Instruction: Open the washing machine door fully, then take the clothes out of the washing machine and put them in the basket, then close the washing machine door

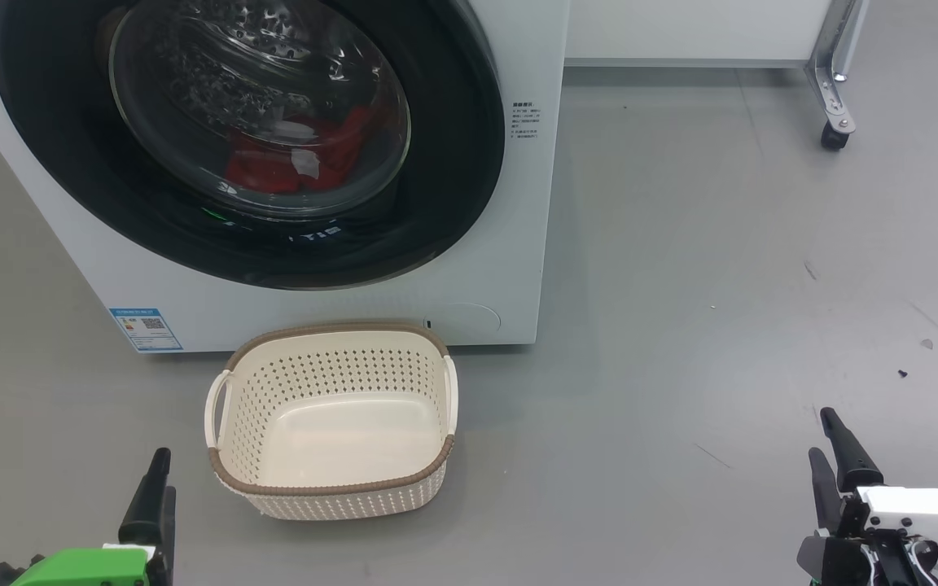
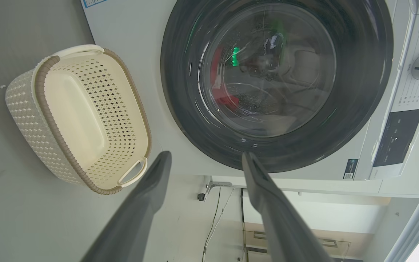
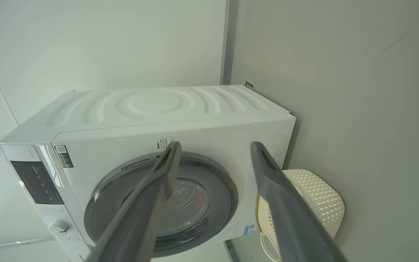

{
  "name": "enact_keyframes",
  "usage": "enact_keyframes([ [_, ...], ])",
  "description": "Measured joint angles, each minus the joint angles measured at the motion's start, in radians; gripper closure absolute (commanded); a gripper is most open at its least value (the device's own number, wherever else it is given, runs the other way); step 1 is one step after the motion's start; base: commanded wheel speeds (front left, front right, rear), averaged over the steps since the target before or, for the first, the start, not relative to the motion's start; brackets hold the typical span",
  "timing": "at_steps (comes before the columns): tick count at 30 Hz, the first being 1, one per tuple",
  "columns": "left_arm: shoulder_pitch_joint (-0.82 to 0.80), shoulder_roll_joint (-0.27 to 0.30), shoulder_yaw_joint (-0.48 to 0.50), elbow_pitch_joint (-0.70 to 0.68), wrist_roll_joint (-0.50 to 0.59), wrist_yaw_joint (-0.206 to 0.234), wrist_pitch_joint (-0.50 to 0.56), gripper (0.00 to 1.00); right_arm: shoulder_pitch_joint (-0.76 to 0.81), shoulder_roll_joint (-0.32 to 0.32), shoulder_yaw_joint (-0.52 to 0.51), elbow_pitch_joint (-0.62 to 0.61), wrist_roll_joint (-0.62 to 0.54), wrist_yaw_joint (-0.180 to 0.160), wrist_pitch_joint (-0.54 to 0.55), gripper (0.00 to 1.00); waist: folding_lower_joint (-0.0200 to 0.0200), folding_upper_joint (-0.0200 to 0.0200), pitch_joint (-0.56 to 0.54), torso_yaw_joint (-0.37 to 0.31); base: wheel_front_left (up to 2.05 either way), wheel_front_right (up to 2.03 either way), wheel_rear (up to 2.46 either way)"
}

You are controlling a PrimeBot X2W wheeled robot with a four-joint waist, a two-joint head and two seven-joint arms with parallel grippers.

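Floor (image 1: 721,325) basket (image 1: 330,490) empty, clothes (image 1: 273,167) in washing machine (image 1: 522,212); left end effector (image 2: 206,154), right end effector (image 3: 215,143) gape unladen

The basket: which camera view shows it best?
The head view: the basket stands whole, upright and empty before the washing machine. The left wrist view shows it whole but turned sideways; the right wrist view shows part of it behind a finger.

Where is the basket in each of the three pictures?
Head view: basket at bottom centre, on the floor in front of the washing machine.
Left wrist view: basket at the left, seen sideways, beside the door.
Right wrist view: basket at lower right, by the machine's corner.
Shared landmark: the round black door, next to the basket in every view.
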Motion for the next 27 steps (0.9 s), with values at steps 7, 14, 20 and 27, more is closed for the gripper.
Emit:
enact_keyframes([
  [7, 0.0, 0.0, -0.004, -0.008, 0.002, 0.0, -0.022, 0.0, 0.0, -0.001, 0.007, -0.012, -0.007, 0.0, -0.018, 0.0, 0.0, 0.0, 0.0, 0.001, 0.0, 0.0, 0.0],
  [14, 0.0, 0.0, -0.003, -0.013, 0.01, 0.0, -0.042, 0.0, 0.0, -0.002, 0.013, -0.022, -0.017, 0.0, -0.04, 0.0, 0.0, 0.0, -0.001, 0.002, 0.0, 0.0, 0.0],
  [20, 0.0, 0.0, 0.003, -0.022, 0.02, 0.0, -0.06, 0.0, -0.001, -0.003, 0.014, -0.038, -0.037, 0.0, -0.059, 0.0, 0.0, 0.0, -0.002, 0.003, 0.0, 0.0, 0.0],
  [27, -0.001, 0.0, 0.012, -0.048, 0.039, 0.0, -0.077, 0.0, -0.003, -0.005, 0.002, -0.06, -0.065, 0.0, -0.079, 0.0, 0.0, 0.0, -0.004, 0.004, 0.0, 0.0, 0.0],
])
